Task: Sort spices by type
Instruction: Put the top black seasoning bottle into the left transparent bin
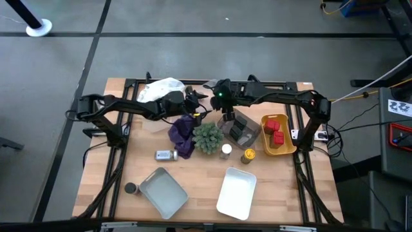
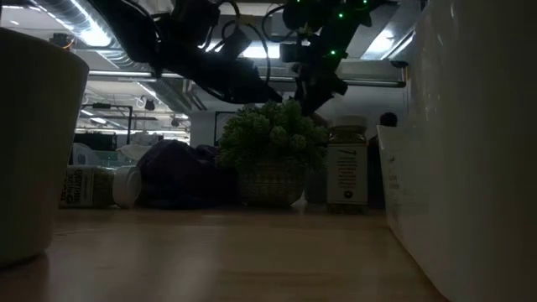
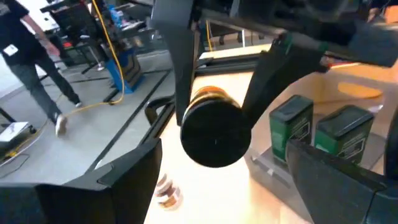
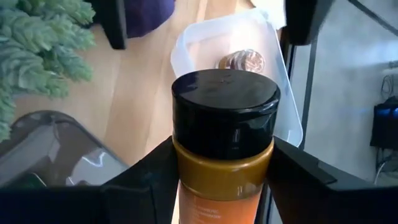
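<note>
My right gripper [image 4: 224, 165] is shut on a black-capped jar [image 4: 224, 130] of mustard-brown spice, high over the table's far middle [image 1: 222, 103]. The left gripper [image 3: 221, 158] faces it, open; its fingers stand on either side just beyond the cap [image 3: 214, 134], not touching. Two dark green tins [image 3: 291, 127] stand in a grey tray [image 1: 241, 127]. Red tins [image 1: 275, 132] sit in a yellow bin. On the table stand a white-capped jar [image 1: 226, 151], a yellow jar [image 1: 248, 155] and a black-capped jar [image 1: 131, 189]. Another white-capped jar [image 1: 166, 154] lies on its side. My right gripper pinches the jar's body just below the black cap [image 4: 224, 186] between its two fingers [image 4: 155, 168]. The jar lies across the fingers, with its cap pointing sideways toward the left gripper. It is lifted clear of the table.
A purple cloth [image 1: 183, 132] and a spiky green plant [image 1: 207, 136] sit mid-table below the grippers. A clear tub [image 4: 249, 37] with a brown-capped jar [image 4: 239, 61] lies beyond. A grey tray [image 1: 164, 191] and a white tray [image 1: 237, 192] lie near the front edge. A person [image 3: 31, 68] walks in the room behind.
</note>
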